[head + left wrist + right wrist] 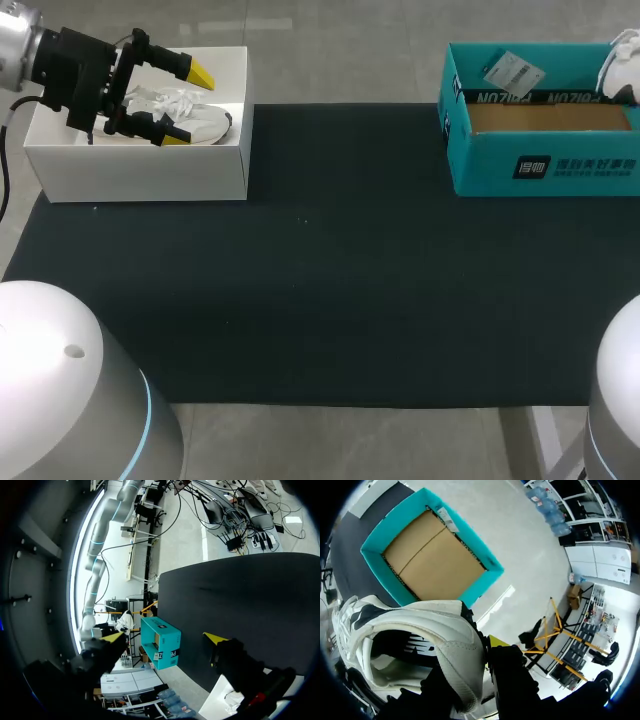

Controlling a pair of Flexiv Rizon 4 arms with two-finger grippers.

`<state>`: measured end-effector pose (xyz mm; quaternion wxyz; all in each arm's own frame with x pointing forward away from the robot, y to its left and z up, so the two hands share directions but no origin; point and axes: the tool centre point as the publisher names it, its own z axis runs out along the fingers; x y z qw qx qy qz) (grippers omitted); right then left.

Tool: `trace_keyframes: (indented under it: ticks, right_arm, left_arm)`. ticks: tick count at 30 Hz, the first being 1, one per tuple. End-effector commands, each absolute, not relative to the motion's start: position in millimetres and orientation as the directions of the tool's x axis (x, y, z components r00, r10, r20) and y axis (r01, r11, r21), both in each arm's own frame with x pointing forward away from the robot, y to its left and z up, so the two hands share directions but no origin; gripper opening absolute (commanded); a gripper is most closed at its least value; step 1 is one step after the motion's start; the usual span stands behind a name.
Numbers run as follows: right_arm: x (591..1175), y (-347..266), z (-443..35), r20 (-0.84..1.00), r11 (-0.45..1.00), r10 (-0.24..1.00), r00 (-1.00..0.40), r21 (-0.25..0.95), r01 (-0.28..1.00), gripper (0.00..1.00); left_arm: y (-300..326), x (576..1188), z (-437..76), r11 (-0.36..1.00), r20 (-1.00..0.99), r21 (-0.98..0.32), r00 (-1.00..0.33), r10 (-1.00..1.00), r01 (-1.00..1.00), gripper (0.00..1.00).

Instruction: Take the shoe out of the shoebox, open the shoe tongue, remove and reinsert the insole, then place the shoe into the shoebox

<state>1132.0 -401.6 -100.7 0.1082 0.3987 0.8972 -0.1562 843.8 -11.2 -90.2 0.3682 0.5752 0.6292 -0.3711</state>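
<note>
Holding the shoe (432, 625) up over the teal shoebox (540, 165): the right gripper (485, 645) has it at the heel end. One yellow tip sits against the outside of the collar and the other finger is hidden behind the shoe wall, the fingers closed on the shoe with only a small gap between them. The shoe is white with dark patches, its opening facing the wrist camera. In the head view only a sliver of it shows, at the shoebox's far right corner.

The shoebox is at the far right of the black mat (330, 300), open, with a bare cardboard floor and a paper tag (512, 70) against its far inner wall.

The left gripper (188, 105) hangs over the white box (140, 175) at the mat's far left corner, fingers spread wide and gripping nothing. A second shoe (205, 122), white with laces up, lies in the white box under that gripper. The two boxes are well apart.
</note>
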Motion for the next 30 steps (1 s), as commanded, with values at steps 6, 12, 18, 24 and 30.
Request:
trace_keyframes:
  ticks: [6, 12, 18, 24, 30]
  right_arm:
    - [1142.5, -393.1, -104.9, -0.214, -0.166, 0.972, 0.096, -0.341, 0.925, 0.00]
    - [1142.5, -391.5, -105.2, -0.224, -0.200, 0.967, 0.125, -0.351, 0.915, 0.00]
    - [1142.5, -391.5, -105.2, -0.224, -0.200, 0.967, 0.125, -0.351, 0.915, 0.00]
    - [1142.5, -391.5, -105.2, -0.224, -0.200, 0.967, 0.125, -0.351, 0.915, 0.00]
    - [1138.4, -384.0, -110.0, -0.061, -0.249, 0.968, 0.242, -0.190, 0.950, 0.00]
  left_arm:
    - [-11.1, 844.6, -89.4, 0.061, -0.888, -0.045, -0.068, 0.455, 0.997, 1.00]
    - [-11.1, 844.6, -89.4, 0.061, -0.888, -0.045, -0.068, 0.455, 0.997, 1.00]
    - [-11.1, 844.6, -89.4, 0.061, -0.888, -0.045, -0.068, 0.455, 0.997, 1.00]
    - [-11.1, 844.6, -89.4, 0.061, -0.888, -0.045, -0.068, 0.455, 0.997, 1.00]
    - [-11.1, 844.6, -89.4, 0.061, -0.888, -0.045, -0.068, 0.455, 0.997, 1.00]
